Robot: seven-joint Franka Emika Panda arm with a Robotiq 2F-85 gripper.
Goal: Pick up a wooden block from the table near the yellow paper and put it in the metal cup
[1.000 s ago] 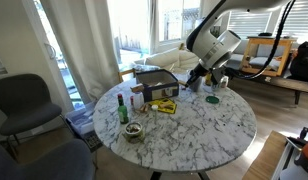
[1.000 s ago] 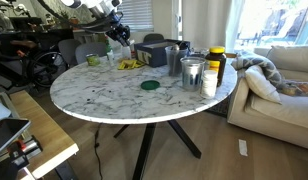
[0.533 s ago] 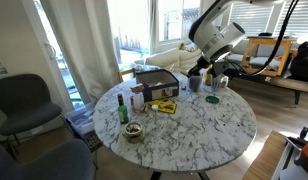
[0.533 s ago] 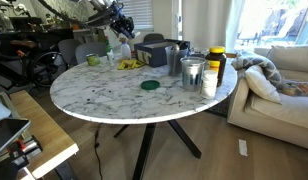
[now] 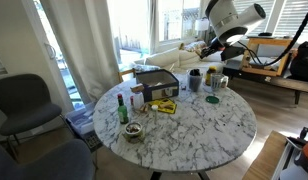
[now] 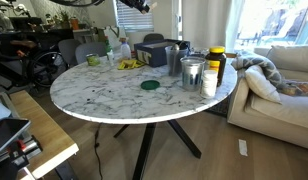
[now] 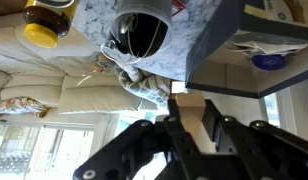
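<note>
- While the arm hangs high over the far side of the surface (image 5: 194, 135), the gripper (image 5: 210, 46) is clenched on a pale wooden block (image 7: 197, 114). The wrist view shows it pinched between the fingers.
- So the block's up in the air, well clear of the marble.
- The metal cup (image 6: 191, 72) stands upright just beside a yellow-lidded jar (image 6: 216, 58).
- The yellow paper (image 5: 166, 105) lies flat in front of the box (image 5: 154, 85), with the green bottle (image 5: 122, 108) nearby.

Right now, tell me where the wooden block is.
In the wrist view the wooden block is clamped between the fingers of the gripper, held in the air off the table, with the dark box nearest.
</note>
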